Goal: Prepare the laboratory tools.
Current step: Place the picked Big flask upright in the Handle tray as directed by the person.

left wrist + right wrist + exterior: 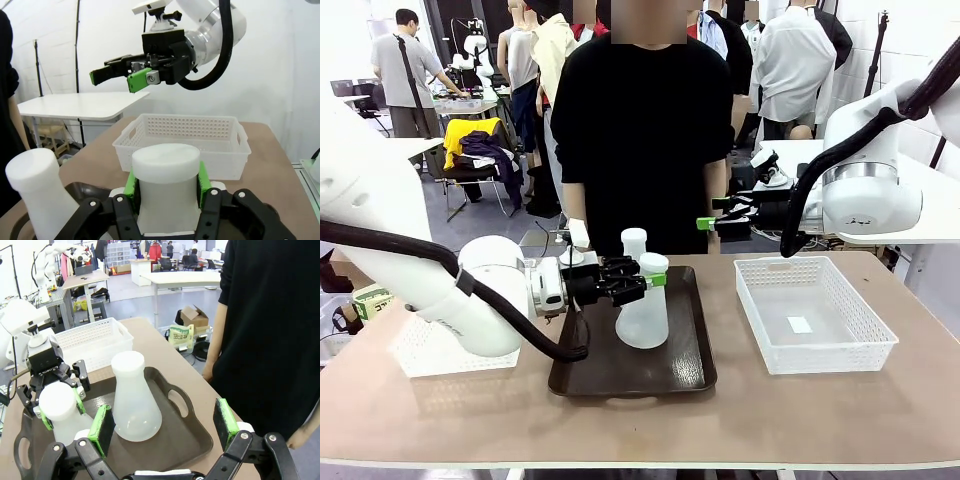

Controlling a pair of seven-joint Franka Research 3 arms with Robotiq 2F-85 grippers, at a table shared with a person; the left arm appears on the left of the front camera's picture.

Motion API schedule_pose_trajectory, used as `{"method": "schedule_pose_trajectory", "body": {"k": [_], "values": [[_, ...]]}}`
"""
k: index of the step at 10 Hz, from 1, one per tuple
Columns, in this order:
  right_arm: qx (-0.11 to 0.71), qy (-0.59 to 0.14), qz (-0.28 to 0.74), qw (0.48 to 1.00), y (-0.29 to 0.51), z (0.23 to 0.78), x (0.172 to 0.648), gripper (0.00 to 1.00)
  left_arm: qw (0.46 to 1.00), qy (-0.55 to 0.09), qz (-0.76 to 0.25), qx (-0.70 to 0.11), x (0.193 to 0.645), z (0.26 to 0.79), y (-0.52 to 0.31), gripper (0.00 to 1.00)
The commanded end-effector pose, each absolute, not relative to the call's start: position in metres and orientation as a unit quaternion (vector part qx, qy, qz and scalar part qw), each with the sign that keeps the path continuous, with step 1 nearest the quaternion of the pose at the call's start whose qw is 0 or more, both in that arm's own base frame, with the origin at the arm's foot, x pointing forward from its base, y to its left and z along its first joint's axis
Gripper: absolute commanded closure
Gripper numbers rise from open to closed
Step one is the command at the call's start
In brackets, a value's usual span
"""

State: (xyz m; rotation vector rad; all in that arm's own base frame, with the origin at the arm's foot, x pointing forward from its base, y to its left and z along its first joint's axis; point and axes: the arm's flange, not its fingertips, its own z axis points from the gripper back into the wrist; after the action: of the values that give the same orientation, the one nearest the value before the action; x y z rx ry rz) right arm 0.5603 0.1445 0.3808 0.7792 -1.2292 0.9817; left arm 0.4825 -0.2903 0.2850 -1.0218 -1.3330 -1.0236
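We see the left gripper (642,279) at centre frame in the front view, clamped on the neck of the near flask (644,318), which stands on the dark tray (670,375) on the desk (800,420). A second flask (634,243) stands just behind it on the same tray. The right gripper (706,223) hangs above the desk at upper right of centre, fingers apart, holding nothing. A white basket (812,316) sits at right

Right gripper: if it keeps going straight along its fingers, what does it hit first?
Probably the free flask standing on the brown tray: it sits between the open right gripper fingers' line in the right wrist view. Depth is unclear, so it might pass above.
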Motion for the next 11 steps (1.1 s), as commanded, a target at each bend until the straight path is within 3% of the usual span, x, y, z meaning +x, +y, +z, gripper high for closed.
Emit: {"method": "schedule_pose_trajectory", "body": {"k": [1,2,7,11], "values": [[0.343,-0.534,0.43,0.643,0.145,0.381,0.56,0.0,0.543,-0.59,-0.435,-0.41,0.434,0.203,-0.307,1.0],[0.343,-0.534,0.43,0.643,0.145,0.381,0.56,0.0,0.545,-0.587,-0.434,-0.411,0.432,0.204,-0.307,1.0],[0.343,-0.534,0.43,0.643,0.145,0.381,0.56,0.0,0.544,-0.589,-0.444,-0.4,0.43,0.214,-0.298,0.03],[0.343,-0.534,0.43,0.643,0.145,0.381,0.56,0.0,0.543,-0.601,-0.436,-0.391,0.435,0.229,-0.289,0.0]]}}
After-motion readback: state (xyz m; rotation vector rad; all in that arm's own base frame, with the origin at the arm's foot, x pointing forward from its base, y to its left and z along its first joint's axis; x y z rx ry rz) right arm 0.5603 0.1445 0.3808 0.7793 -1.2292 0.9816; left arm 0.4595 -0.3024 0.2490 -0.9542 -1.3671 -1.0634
